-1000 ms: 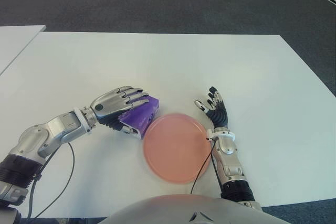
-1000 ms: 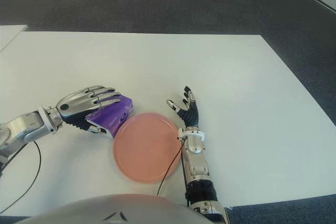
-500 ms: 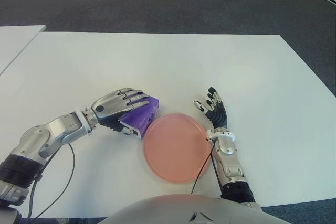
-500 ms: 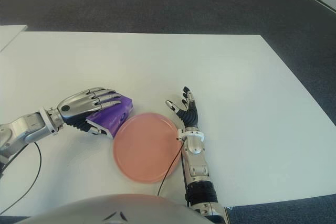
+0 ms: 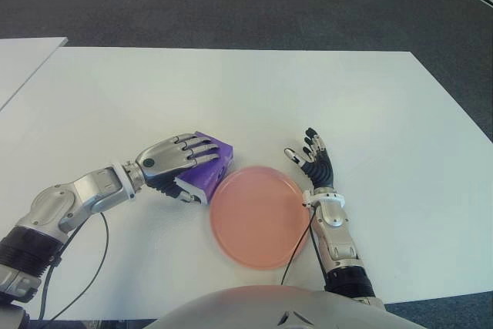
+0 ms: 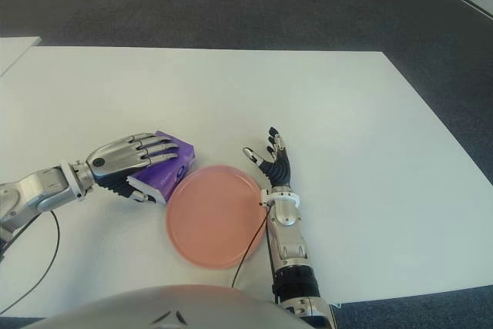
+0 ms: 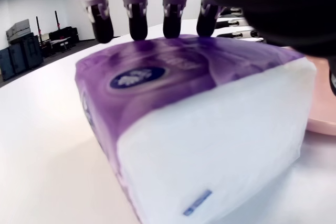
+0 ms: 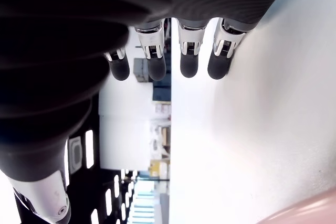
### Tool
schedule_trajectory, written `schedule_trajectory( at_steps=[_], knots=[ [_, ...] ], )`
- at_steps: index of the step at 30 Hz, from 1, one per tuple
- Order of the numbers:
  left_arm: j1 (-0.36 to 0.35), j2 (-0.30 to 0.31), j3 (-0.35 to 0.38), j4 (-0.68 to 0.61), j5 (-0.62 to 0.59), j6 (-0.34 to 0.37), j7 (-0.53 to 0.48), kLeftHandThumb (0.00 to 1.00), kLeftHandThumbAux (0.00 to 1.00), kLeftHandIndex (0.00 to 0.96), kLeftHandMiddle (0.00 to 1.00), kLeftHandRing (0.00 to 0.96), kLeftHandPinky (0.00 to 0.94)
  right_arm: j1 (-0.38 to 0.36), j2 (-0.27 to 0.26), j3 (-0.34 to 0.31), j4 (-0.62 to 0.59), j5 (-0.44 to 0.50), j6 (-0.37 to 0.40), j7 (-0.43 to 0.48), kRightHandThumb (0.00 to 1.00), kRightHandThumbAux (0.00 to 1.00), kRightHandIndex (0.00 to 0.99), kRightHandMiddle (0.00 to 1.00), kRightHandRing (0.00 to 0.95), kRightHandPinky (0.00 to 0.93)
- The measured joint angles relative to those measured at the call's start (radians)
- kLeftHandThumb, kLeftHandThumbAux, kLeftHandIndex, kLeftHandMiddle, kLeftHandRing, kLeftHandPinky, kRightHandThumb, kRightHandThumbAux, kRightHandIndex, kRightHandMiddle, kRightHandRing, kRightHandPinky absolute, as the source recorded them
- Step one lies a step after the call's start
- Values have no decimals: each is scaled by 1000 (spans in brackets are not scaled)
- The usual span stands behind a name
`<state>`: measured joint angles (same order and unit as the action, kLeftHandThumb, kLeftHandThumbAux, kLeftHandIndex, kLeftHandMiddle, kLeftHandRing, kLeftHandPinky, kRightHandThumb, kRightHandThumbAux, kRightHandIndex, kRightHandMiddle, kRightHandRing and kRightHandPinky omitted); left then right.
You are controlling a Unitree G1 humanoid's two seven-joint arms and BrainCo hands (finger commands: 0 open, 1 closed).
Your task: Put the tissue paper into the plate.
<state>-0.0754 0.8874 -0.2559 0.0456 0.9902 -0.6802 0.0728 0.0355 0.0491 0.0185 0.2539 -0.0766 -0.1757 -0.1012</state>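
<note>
A purple and white tissue pack (image 5: 216, 158) lies on the white table (image 5: 323, 90), its right end touching the left rim of the pink plate (image 5: 258, 221). My left hand (image 5: 172, 162) is laid over the pack from the left, fingers (image 7: 136, 24) stretched across its purple top and thumb against its near white side. The pack's far right corner shows past the fingertips. My right hand (image 5: 312, 161) shows at the plate's right edge, fingers (image 8: 152, 66) spread and holding nothing. Nothing lies in the plate.
A second white table (image 5: 23, 59) shows at the far left. Dark carpet lies beyond the table's far edge. A thin black cable (image 5: 296, 248) runs across the plate's right rim beside my right forearm.
My left hand has come down a little over the pack, uncovering its far right corner. The pack, the plate and my right hand have stayed where they were.
</note>
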Motion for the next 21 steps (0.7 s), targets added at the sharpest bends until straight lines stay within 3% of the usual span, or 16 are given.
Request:
schedule_trajectory(
  at_steps=[21],
  knots=[
    [-23,4,-76,71,44,12,49,262,222,0,0,0,0,7,4,0,-9,2,1,1,56,718,56,47,8,0]
  ],
)
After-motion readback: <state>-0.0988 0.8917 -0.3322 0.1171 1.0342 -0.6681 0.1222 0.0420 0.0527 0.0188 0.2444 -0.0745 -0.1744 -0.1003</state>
